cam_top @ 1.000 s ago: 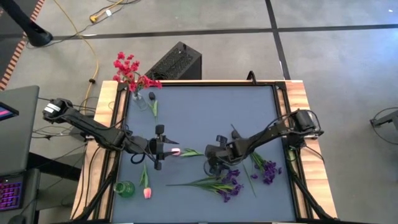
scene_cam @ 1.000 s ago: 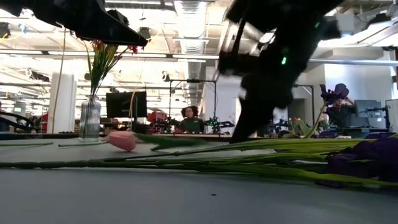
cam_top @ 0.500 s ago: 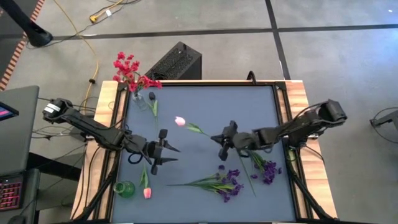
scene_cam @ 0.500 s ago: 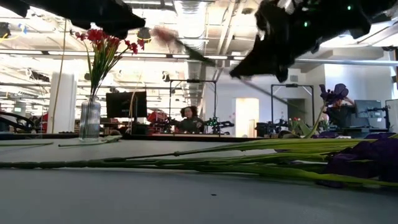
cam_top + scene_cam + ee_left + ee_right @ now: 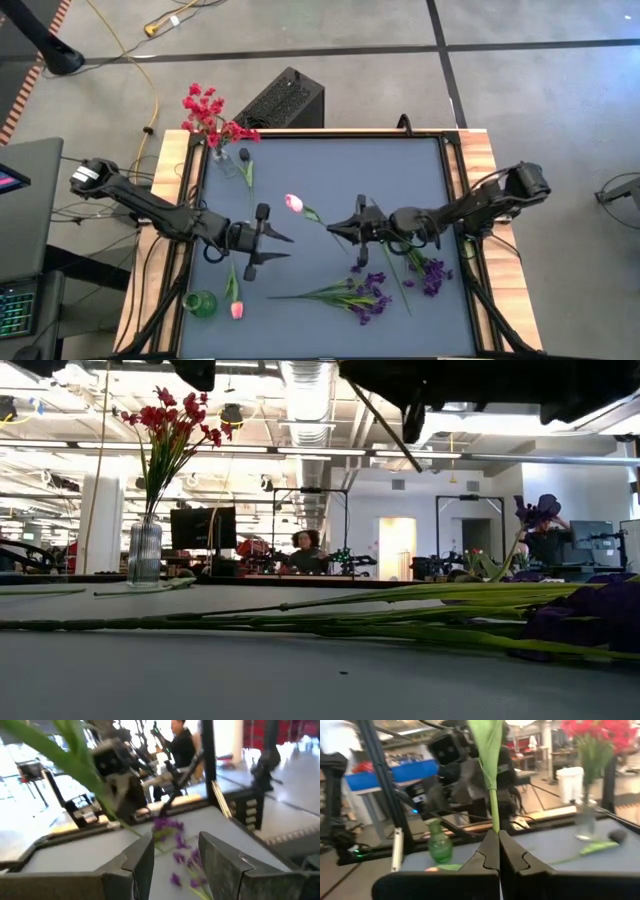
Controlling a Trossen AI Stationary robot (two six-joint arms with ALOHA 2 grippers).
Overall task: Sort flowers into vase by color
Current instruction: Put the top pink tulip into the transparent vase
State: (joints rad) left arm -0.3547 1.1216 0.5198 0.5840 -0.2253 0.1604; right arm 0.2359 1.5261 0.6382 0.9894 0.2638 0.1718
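My right gripper (image 5: 338, 229) is shut on a pink tulip (image 5: 293, 203) above the middle of the table. Its green stem (image 5: 492, 805) rises from the shut fingers in the right wrist view. My left gripper (image 5: 283, 246) is open and empty, left of the tulip; its fingers (image 5: 145, 865) face the right arm. A second pink tulip (image 5: 236, 303) lies flat beside a green vase (image 5: 200, 303) at the near left. Red flowers (image 5: 208, 115) stand in a clear vase (image 5: 223, 160) at the far left. Purple flowers (image 5: 368, 296) lie on the table at the near right. My right gripper pinches the tulip's thin green stem (image 5: 493, 826) between its two fingers, well below the bud. The fingers lie about level and point toward the table's left edge. The tulip is lifted clear of the table and tilted, its bud (image 5: 293, 203) toward the far left.
More purple flowers (image 5: 432, 272) and a loose green stem (image 5: 398, 290) lie under the right arm. Long stems (image 5: 330, 622) cross the table in the low view. A black box (image 5: 283, 98) stands behind the table's far edge. People show in the room beyond.
My right gripper has risen from the table with the pink tulip and turned to about level. The tulip lay with its bud at my left gripper's fingers; it now hangs clear, its bud swung toward the far edge. My left gripper has risen a little and shifted slightly sideways.
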